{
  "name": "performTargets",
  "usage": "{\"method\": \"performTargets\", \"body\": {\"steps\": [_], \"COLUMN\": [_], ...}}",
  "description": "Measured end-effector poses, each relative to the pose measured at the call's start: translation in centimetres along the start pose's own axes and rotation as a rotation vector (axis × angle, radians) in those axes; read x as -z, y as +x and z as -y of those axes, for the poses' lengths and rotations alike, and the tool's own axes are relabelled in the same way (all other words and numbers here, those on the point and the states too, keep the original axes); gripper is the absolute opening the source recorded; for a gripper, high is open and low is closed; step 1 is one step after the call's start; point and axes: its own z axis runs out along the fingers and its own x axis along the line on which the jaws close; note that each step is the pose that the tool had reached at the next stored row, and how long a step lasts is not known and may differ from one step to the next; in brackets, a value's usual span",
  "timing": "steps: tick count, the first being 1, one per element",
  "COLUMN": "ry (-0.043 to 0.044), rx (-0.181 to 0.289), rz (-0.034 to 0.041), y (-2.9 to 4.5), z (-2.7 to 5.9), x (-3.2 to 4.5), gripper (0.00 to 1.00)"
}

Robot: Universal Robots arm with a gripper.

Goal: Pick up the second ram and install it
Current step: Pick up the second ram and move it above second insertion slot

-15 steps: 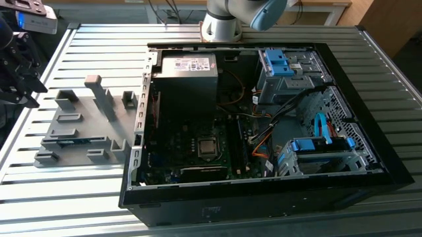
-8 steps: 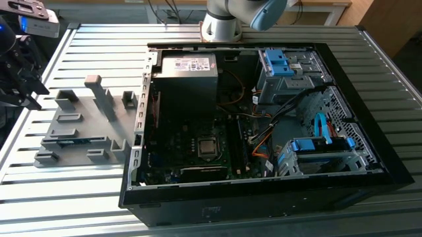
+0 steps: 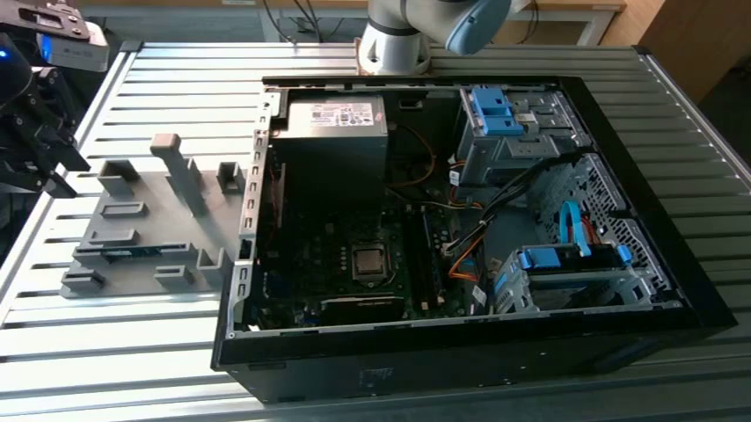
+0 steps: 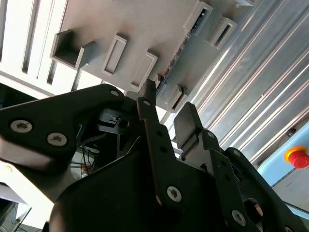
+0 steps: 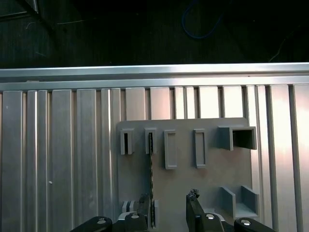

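The second ram (image 3: 125, 253) is a thin blue-green stick standing on edge in a slot of the grey holder block (image 3: 164, 220), on the exterior view's left. In the first wrist view the ram (image 5: 150, 179) appears as a dark thin line across the holder (image 5: 212, 169); in the second wrist view its edge (image 4: 179, 48) runs between the holder's tabs. My gripper (image 3: 53, 171) hangs above the table beside the holder's outer side. Its black fingers (image 5: 195, 209) stand open with nothing between them, and the ram lies well below the fingers (image 4: 150, 116).
An open black computer case (image 3: 657, 264) lies on the slatted metal table (image 3: 118, 352), with the motherboard (image 3: 352, 255), power supply (image 3: 334, 123) and blue drive bays (image 3: 499, 110) exposed. The arm's base (image 3: 393, 40) stands behind the case. A red stop button (image 4: 295, 157) sits off the table.
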Motion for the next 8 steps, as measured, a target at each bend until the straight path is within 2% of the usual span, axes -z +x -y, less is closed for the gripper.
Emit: {"method": "performTargets", "body": {"steps": [8], "ry": [0.0], "rx": [0.0], "rz": [0.0], "y": [0.01], "z": [0.01], "x": [-0.4], "gripper": [0.43]}}
